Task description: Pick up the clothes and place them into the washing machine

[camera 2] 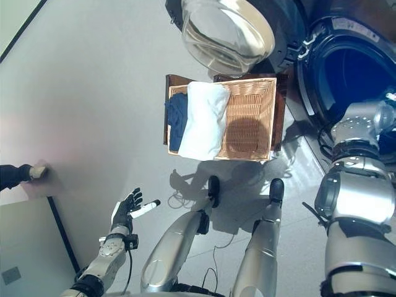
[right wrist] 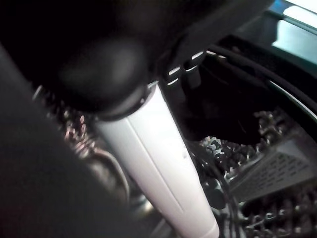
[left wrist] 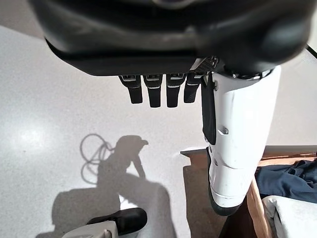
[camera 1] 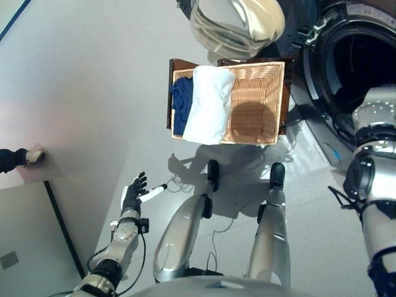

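A wicker basket (camera 1: 260,102) sits on a dark wooden stand in front of me. A white garment (camera 1: 210,102) is draped over its left half and front rim. A dark blue garment (camera 1: 181,104) lies bunched beside it at the left wall. The washing machine drum (camera 2: 365,80) gapes at the upper right. My right arm reaches into it and the eye views hide the hand. In the right wrist view my right hand (right wrist: 163,148) is inside the perforated drum (right wrist: 277,163), thumb straight, with a dark mass (right wrist: 223,119) just past the fingers. My left hand (camera 1: 133,192) hangs open low on the left, holding nothing.
The washer's round glass door (camera 1: 235,25) stands swung open above the basket. A dark wooden frame (camera 1: 170,93) borders the basket. A person's foot in a dark trouser leg rests at the left edge. A pale panel (camera 1: 25,235) lies at the lower left.
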Available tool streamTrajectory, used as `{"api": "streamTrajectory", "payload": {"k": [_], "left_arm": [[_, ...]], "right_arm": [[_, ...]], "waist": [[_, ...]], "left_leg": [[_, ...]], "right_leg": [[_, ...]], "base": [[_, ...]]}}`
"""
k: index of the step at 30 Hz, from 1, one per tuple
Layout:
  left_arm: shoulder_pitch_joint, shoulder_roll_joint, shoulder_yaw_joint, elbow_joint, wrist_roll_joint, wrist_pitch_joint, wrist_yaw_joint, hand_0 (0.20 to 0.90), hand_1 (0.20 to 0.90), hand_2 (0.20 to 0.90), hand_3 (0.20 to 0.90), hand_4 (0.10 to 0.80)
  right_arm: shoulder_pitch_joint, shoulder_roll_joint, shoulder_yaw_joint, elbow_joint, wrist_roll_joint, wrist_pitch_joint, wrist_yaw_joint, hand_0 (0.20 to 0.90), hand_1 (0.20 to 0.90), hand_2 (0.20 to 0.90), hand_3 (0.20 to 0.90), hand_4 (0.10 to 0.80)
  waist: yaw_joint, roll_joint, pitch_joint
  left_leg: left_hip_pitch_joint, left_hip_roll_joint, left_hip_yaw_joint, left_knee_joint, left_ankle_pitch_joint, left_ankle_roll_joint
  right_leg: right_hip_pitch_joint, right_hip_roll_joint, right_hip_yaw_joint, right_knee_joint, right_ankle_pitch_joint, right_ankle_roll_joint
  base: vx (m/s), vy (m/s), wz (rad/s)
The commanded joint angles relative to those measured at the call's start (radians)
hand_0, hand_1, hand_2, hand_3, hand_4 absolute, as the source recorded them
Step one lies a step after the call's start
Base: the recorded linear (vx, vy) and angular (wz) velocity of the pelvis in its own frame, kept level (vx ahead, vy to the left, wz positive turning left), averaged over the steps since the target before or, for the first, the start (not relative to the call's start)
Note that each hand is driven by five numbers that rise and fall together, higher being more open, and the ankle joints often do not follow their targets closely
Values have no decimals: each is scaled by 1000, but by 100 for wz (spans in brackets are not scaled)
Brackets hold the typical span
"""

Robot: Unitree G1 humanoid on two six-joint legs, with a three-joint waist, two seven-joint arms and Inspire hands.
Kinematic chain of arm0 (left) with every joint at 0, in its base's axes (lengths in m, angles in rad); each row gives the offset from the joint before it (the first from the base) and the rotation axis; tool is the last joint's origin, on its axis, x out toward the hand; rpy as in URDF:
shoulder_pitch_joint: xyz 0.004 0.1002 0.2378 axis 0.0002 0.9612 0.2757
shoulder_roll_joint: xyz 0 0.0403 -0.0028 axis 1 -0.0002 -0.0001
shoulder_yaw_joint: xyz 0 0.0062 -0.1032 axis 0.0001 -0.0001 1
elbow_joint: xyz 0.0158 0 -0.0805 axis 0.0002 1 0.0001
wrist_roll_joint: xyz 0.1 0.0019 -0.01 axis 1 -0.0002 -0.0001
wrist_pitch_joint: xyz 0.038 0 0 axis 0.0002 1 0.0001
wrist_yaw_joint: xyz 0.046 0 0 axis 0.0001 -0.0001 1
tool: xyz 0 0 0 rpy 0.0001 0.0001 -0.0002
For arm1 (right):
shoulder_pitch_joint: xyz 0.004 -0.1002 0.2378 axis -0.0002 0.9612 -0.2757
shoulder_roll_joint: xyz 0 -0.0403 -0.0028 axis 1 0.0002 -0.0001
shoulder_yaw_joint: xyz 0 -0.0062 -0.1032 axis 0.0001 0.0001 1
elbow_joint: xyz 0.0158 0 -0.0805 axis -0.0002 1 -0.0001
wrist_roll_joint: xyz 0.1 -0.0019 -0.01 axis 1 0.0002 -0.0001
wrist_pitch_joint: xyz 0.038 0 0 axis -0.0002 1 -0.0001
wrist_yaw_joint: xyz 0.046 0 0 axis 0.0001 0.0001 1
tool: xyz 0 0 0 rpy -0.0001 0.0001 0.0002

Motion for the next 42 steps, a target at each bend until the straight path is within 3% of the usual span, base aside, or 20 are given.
{"api": "streamTrajectory", "payload": {"k": [1, 5, 14, 23, 26, 30, 42], "left_arm": [[8, 31, 22, 54, 1, -37, 59, 900, 900, 900, 900, 800], [-3, 17, 27, 44, 12, -31, 82, 900, 900, 900, 900, 800], [3, 10, 46, 26, 31, -12, 110, 900, 900, 900, 900, 800], [18, 20, 68, -3, 36, -3, 129, 900, 900, 900, 900, 800], [17, 22, 78, 4, 40, -4, 132, 900, 900, 900, 900, 800], [26, 27, 97, -10, 50, -17, 141, 900, 900, 900, 900, 800], [19, 30, 137, 1, 92, -74, 153, 900, 900, 900, 900, 800]], "right_arm": [[8, -33, 106, -185, -189, -50, -52, 900, 900, 900, 900, 800], [116, 121, 63, -303, -231, -85, -97, 900, 900, 900, 900, 800], [331, 398, 100, -529, -281, -109, -104, 900, 900, 900, 900, 800], [437, 523, 219, -662, -316, -86, -67, 900, 900, 900, 900, 800], [454, 518, 252, -683, -368, -53, -57, 900, 900, 900, 900, 800], [478, 465, 313, -707, -571, 49, -29, 900, 900, 900, 900, 800], [417, 282, 382, -716, -1111, 201, -38, 900, 900, 900, 900, 800]], "waist": [[17, -12, -74], [5, -20, -63], [-11, -50, -46], [-13, -81, -27], [-12, -88, -24], [-9, -100, -19], [1, -133, -12]], "left_leg": [[-33, 52, -29, -7, 5, -105], [-33, 53, -29, -1, 4, -101], [-31, 56, -28, 14, 0, -94], [-24, 60, -33, 28, -4, -92], [-22, 61, -34, 27, -2, -92], [-21, 63, -38, 28, 2, -92], [-12, 67, -53, 24, 6, -92]], "right_leg": [[12, 49, -10, 159, -132, -54], [14, 52, -10, 160, -130, -58], [24, 57, -7, 162, -126, -65], [41, 54, -14, 163, -129, -68], [43, 53, -16, 160, -127, -67], [47, 52, -22, 163, -126, -67], [61, 52, -34, 159, -126, -62]], "base": [[-12, -3, -5], [-2, 0, -1], [0, 1, 0], [1, 0, 0], [0, 0, 0], [0, -1, 1], [1, 1, 3]]}}
